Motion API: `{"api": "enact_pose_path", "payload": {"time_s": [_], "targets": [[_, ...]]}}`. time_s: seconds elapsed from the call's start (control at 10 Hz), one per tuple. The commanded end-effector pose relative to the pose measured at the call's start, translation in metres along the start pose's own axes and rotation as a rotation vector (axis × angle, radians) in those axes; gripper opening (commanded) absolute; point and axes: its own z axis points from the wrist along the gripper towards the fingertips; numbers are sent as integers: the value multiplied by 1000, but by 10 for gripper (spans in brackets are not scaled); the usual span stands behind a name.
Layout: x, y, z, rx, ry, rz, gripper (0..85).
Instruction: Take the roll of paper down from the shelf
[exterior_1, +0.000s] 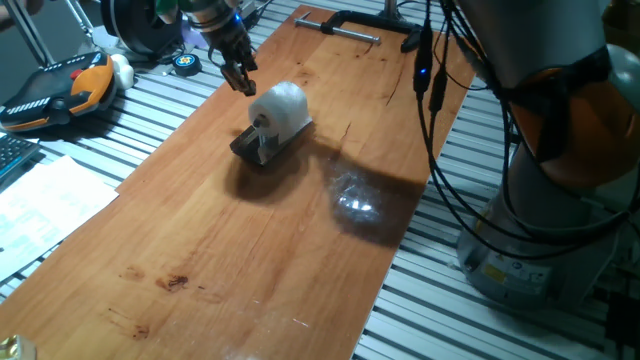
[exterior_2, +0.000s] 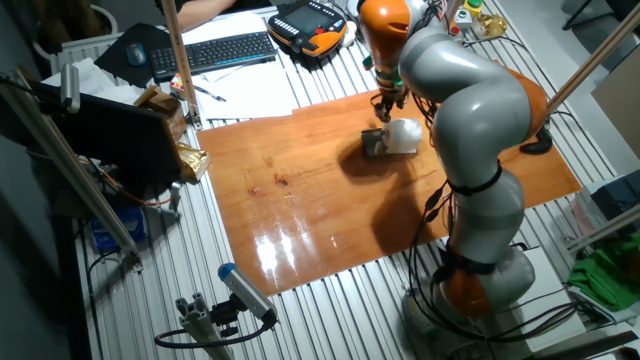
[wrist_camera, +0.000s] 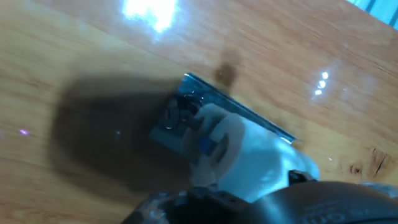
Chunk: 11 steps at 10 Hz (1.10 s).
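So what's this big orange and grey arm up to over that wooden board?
The robot arm's gripper hangs just above a white roll of paper. The roll still sits on its small dark metal shelf on the wooden board. The fingers are not around the roll yet, so nothing has been lifted.

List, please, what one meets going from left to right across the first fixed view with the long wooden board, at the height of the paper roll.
Orange and black pendant → hand → roll of paper on the shelf → hanging black cables → grey robot base.
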Motion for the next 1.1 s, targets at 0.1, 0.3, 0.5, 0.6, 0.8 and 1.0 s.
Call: {"api": "enact_pose_path", "payload": {"time_s": [0.1,0.3,0.5,0.6,0.8,1.0], "targets": [[3,-6,9,-18,2,1,760],[6,-8,21,-78,9,62,743],[9,-8,23,-109,41,223,720],[10,-8,22,-83,42,325,697],[13,-11,23,-99,25,562,677],[13,-13,23,-127,14,789,667]]}}
